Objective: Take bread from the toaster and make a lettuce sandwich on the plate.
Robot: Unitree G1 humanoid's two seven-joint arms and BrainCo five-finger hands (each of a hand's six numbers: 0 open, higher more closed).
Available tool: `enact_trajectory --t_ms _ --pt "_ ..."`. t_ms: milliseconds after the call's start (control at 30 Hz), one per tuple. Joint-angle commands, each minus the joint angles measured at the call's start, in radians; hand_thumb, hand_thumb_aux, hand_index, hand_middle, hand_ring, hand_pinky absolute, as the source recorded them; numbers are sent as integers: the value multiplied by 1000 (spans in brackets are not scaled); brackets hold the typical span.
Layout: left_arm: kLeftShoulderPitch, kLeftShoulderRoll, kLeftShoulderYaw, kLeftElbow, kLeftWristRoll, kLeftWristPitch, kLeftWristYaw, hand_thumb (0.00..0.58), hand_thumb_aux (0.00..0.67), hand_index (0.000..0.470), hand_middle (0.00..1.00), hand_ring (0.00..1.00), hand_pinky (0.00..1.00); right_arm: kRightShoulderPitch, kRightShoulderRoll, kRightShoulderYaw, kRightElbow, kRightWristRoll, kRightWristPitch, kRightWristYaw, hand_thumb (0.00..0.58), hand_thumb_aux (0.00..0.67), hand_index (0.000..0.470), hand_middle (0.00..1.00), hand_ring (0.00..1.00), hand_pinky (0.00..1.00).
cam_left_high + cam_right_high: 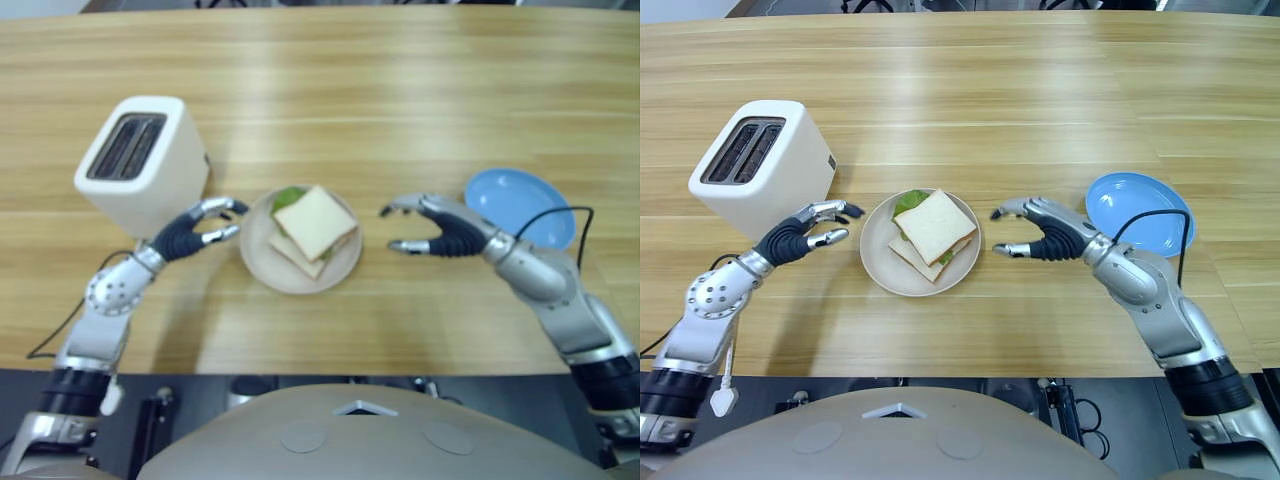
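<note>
Two bread slices (935,225) are enclosing lettuce (908,201) on the plate (880,272), so the sandwich is looking finished; left hand (798,238) at nine o'clock and right hand (1055,238) at three are hovering empty, fingers loosely apart.

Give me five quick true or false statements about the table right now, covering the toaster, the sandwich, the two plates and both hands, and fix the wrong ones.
1. The sandwich lies on the beige plate. True.
2. The toaster stands to the right of the blue plate. False: the toaster is on the robot's left and the blue plate on its right.
3. The left hand grips the toaster. False: it holds nothing, its fingers open between the toaster and the beige plate.
4. Green lettuce shows at the sandwich's far edge. True.
5. The right hand presses on the sandwich. False: it is open and apart from it, between the two plates.
</note>
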Motion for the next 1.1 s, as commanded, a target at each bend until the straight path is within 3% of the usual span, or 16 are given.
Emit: enact_trajectory --t_ms 33,333,600,867,1100 --pt "31 54 -30 34 18 81 -114 580 670 460 1000 1000 1000 27 -29 -12 -26 40 56 96 580 670 460 1000 1000 1000" --pt "2 40 -132 107 103 226 -225 580 670 460 1000 1000 1000 -48 58 199 125 -2 86 267 580 670 460 1000 1000 1000" --pt "-158 -83 -234 273 205 194 -195 580 670 460 1000 1000 1000 -199 186 336 377 -8 35 369 580 670 460 1000 1000 1000" --pt "-401 -267 -278 533 360 93 37 580 670 460 1000 1000 1000 -349 330 294 629 18 -27 309 580 670 460 1000 1000 1000" --pt "-570 -379 -292 736 425 56 183 580 670 460 1000 1000 1000 -549 417 206 949 5 -83 118 580 670 460 1000 1000 1000"
